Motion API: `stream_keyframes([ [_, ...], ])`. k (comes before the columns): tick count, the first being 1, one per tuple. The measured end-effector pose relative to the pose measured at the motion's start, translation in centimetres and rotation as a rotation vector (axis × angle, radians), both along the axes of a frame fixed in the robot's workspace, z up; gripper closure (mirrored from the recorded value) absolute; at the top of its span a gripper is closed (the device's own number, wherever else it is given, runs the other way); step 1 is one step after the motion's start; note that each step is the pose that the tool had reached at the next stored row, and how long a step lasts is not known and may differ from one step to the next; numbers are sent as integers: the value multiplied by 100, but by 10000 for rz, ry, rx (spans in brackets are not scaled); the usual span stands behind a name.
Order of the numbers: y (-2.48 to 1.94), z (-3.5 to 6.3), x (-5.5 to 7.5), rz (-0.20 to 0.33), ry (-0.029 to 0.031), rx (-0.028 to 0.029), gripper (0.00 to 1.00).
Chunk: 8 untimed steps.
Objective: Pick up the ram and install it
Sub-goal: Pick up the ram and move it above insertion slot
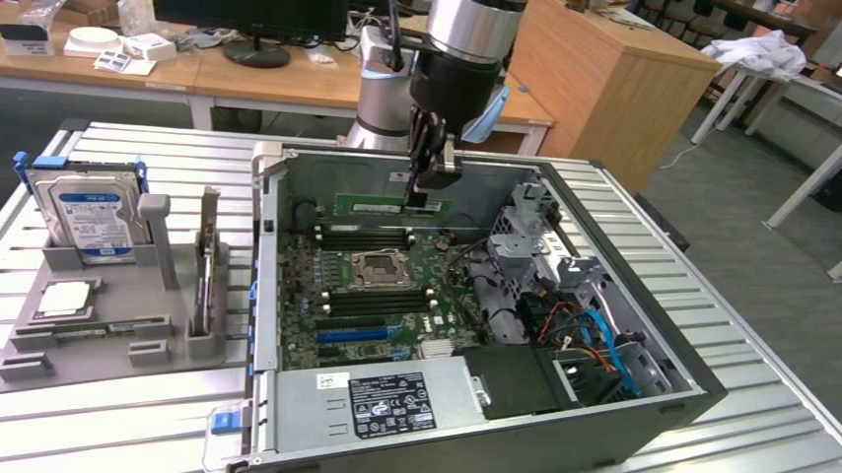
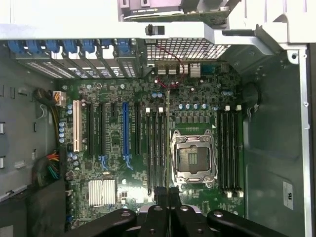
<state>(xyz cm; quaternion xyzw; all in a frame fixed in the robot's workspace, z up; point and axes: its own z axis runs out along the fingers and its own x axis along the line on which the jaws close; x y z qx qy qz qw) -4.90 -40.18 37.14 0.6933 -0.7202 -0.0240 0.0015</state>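
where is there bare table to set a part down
Bare table between the holder and the near edge, beside the case; another strip at the exterior view's right of the case. Crowded: the holder and inside the case, where the pincer holds the ram.

Green ram (image 1: 375,204), black pincer (image 1: 424,195), green motherboard (image 1: 375,296), silver hard drive (image 1: 87,187) with blue label (image 1: 95,222)

You get bright, even light from above. The counter (image 1: 132,424) around the computer case (image 1: 654,296) shines pale; inside it lies shadow. In the wrist view its rim (image 2: 74,30) glares white.
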Motion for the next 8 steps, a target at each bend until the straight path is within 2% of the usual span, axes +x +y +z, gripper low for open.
stream_keyframes([
  [8, 0, -93, 0, 0, 1, -2, 88],
])
